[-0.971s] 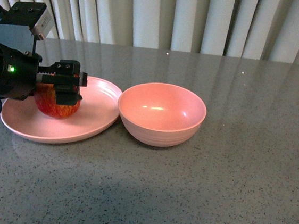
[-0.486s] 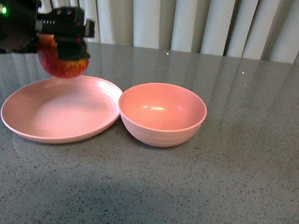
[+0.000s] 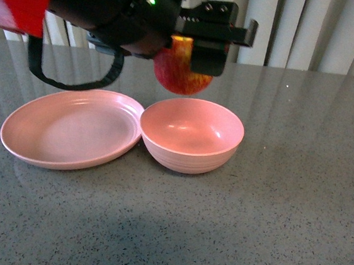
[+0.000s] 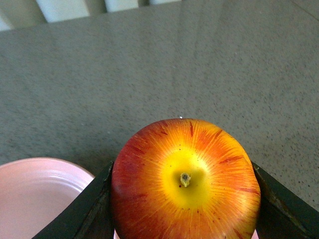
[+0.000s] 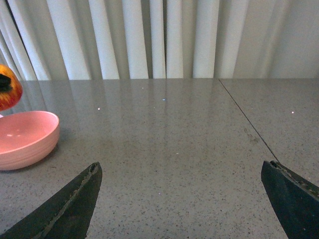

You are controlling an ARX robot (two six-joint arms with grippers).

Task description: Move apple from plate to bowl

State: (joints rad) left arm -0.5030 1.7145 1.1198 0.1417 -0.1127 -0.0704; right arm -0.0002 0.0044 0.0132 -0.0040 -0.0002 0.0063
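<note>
My left gripper (image 3: 195, 52) is shut on the red, yellow-streaked apple (image 3: 176, 75) and holds it in the air just above the back left rim of the deep pink bowl (image 3: 191, 134). In the left wrist view the apple (image 4: 185, 179) fills the space between the two dark fingers, stem dimple facing the camera. The shallow pink plate (image 3: 70, 127) lies empty to the left of the bowl, touching it. My right gripper (image 5: 182, 199) is open and empty over bare table; from it the bowl (image 5: 25, 137) and a sliver of the apple (image 5: 9, 92) show at one edge.
The grey speckled table (image 3: 268, 231) extends in front of and to the right of the bowl. White pleated curtains (image 3: 301, 32) hang behind the table's far edge. A seam (image 5: 246, 124) runs across the tabletop in the right wrist view.
My left gripper has lifted the apple off the plate and carried it right, from above the plate to above the bowl's back left rim. The plate now lies empty.
</note>
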